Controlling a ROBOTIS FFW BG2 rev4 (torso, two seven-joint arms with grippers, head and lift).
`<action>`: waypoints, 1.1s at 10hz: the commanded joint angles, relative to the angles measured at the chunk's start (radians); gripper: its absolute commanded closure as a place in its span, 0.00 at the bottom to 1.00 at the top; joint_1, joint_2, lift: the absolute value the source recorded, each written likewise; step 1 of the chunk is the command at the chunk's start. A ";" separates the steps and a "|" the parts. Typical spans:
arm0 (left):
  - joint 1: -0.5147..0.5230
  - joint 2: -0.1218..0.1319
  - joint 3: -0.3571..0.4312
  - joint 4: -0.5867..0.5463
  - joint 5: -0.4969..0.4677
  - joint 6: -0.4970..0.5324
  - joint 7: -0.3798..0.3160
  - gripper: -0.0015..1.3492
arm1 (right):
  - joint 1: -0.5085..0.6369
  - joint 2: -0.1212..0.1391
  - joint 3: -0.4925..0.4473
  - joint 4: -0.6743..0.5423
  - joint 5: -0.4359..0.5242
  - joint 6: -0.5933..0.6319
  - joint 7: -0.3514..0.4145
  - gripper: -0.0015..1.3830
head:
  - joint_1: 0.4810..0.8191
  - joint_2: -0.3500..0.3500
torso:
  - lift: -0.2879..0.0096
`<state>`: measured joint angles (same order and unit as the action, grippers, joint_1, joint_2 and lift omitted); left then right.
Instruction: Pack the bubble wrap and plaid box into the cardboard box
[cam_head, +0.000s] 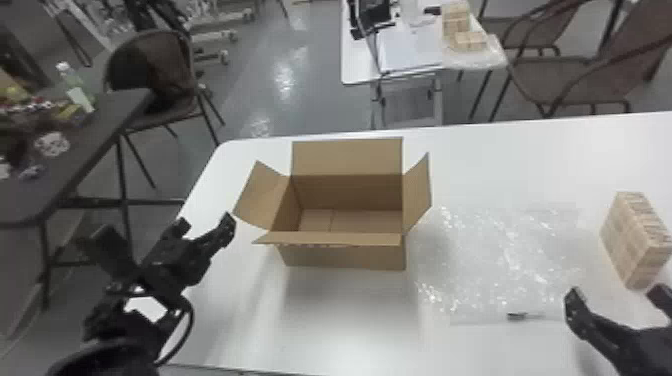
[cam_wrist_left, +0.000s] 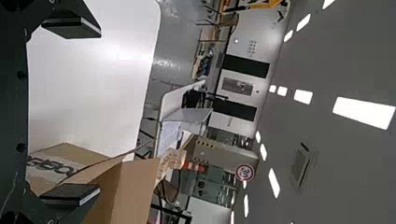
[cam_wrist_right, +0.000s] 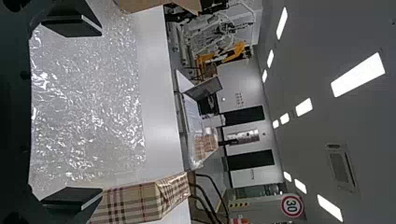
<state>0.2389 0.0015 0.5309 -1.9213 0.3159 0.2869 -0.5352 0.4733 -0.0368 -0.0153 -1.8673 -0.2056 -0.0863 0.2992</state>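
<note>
Left gripper (cam_head: 206, 225) hangs at the bench's left edge, near the cardboard box (cam_head: 345, 255), its two fingers spread wide with nothing between them. Right gripper (cam_head: 617, 296) is likewise released, fingers parted, on the near side of the plaid box (cam_head: 625, 237). That plaid box stands on the white bench (cam_head: 350, 320), just beside the right side of the bubble wrap (cam_head: 500, 260). Crinkled and shiny, the wrap lies spread flat between the two boxes, a small dark item (cam_head: 516, 315) at its near edge, too small to make out. Upright, the cardboard box has all four flaps up or folded outward, its bare inner floor showing. Beyond, a white table (cam_head: 355, 75) carries more plaid packages (cam_head: 456, 20).
</note>
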 joint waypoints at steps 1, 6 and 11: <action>-0.043 -0.004 0.001 0.018 0.008 0.035 -0.017 0.10 | -0.004 0.000 0.003 0.002 0.000 0.005 0.000 0.07 | 0.63 0.87 | 0.43; -0.130 0.037 -0.040 0.087 0.045 0.147 -0.058 0.16 | -0.025 -0.003 0.009 0.014 -0.006 0.017 0.011 0.07 | 0.63 0.81 | 0.43; -0.142 0.035 -0.058 0.125 0.012 0.118 -0.054 0.82 | -0.030 0.002 0.014 0.020 -0.009 0.023 0.012 0.07 | 0.63 0.79 | 0.43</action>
<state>0.0989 0.0360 0.4729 -1.7985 0.3364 0.4070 -0.5908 0.4426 -0.0363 -0.0018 -1.8486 -0.2120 -0.0629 0.3116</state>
